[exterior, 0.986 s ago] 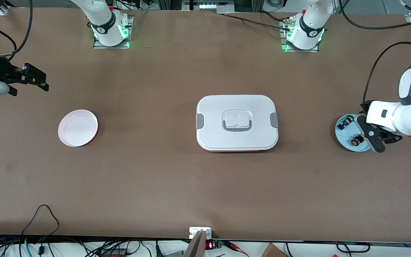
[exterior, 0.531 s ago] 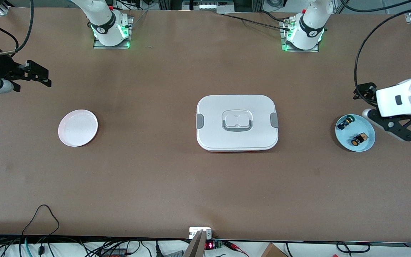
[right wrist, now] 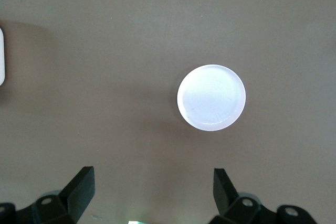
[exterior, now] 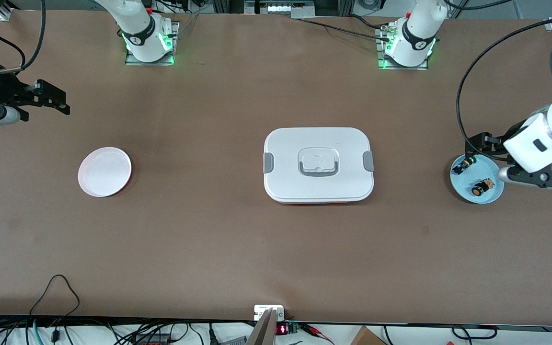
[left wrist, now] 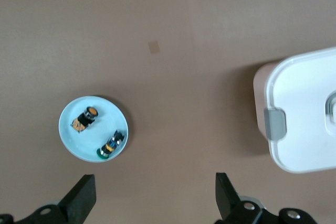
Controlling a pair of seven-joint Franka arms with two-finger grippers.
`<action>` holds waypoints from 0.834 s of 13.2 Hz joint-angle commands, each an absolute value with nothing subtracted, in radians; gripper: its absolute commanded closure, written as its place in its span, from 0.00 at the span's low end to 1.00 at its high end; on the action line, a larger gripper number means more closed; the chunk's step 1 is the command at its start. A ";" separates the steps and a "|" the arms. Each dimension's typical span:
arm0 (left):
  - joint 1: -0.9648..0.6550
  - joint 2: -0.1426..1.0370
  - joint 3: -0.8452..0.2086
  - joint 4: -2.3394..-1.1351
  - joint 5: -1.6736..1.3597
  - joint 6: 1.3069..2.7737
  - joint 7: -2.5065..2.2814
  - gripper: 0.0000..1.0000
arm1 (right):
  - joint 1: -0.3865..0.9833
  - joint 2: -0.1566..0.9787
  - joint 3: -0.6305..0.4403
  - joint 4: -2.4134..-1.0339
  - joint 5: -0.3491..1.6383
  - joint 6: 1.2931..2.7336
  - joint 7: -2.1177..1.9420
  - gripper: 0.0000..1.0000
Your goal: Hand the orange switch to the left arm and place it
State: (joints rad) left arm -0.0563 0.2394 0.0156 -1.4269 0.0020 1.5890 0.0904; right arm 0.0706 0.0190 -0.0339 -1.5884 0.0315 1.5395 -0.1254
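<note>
Front view: the tiny black orange-capped switch (exterior: 479, 189) lies on a pale blue round plate (exterior: 463, 189). The left pincer (left wrist: 155, 198) hovers near it, spread and empty. The right pincer (right wrist: 152, 195), also spread, waits above the counter (exterior: 209, 230); the large white plastic box (exterior: 318, 164) sits mid-counter. The whole transfer looks done.

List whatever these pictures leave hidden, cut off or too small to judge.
- Left hand: the front view hides its open fingers under the white wrist; the left wrist view's edge cuts off their bases.
- Right hand: its arm runs off the front view's edge.
- Orange switch and the other switch on the blue plate: too small to read markings.
- Box: closed lid hides contents; cut off in the left wrist view.
</note>
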 commanded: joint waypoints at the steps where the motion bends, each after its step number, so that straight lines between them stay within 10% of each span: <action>1: -0.074 0.043 0.049 -1.698 -0.018 1.783 0.071 0.00 | 0.063 0.025 -0.029 -1.569 0.046 1.519 -0.121 0.00; 11: -0.064 0.002 0.012 -1.764 0.012 1.804 -0.008 0.00 | 0.052 0.029 -0.031 -1.572 0.046 1.514 -0.124 0.00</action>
State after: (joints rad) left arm -0.0612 0.0203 0.0153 -1.7534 -0.0031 1.8166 0.0090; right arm 0.0689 0.0220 -0.0347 -1.5884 0.0316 1.5341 -0.1254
